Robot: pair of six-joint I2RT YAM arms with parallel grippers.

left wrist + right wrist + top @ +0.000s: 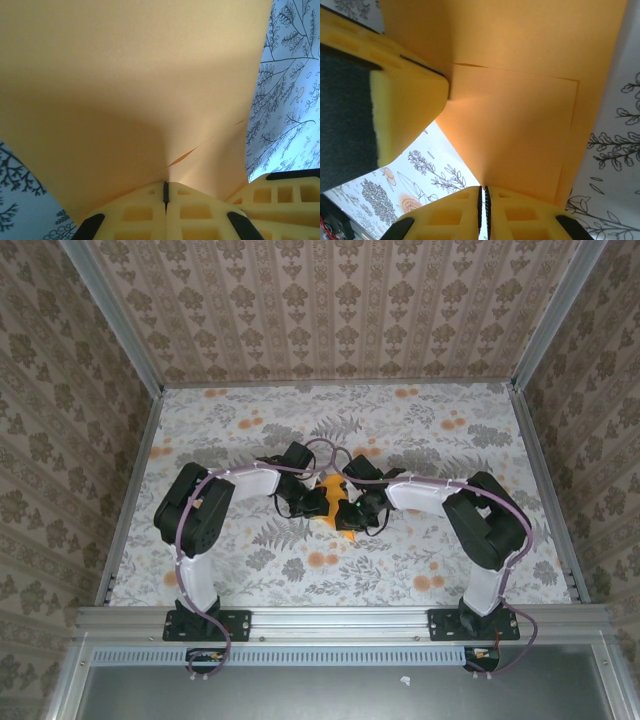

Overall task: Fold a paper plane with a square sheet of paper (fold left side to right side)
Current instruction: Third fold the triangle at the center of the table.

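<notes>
The orange square sheet of paper [334, 486] is lying on the flowered cloth at the table's middle, between both grippers. It is creased into overlapping layers [520, 125]; the grippers hide its outline, so whether it has a paper plane shape cannot be told. My left gripper [322, 502] comes from the left, its jaws [166, 189] shut on the sheet's lower edge [130, 90]. My right gripper [356, 506] comes from the right, and its jaws [483, 192] are slightly open at a corner of the sheet. The left gripper's yellow finger [405, 105] pinches the sheet at the upper left of the right wrist view.
A grey-white cloth [420, 440] with fern and orange flower prints covers the table. Metal rails [130, 490] [548, 490] and patterned walls close it in on three sides. Both arms bend inward and nearly touch at the centre.
</notes>
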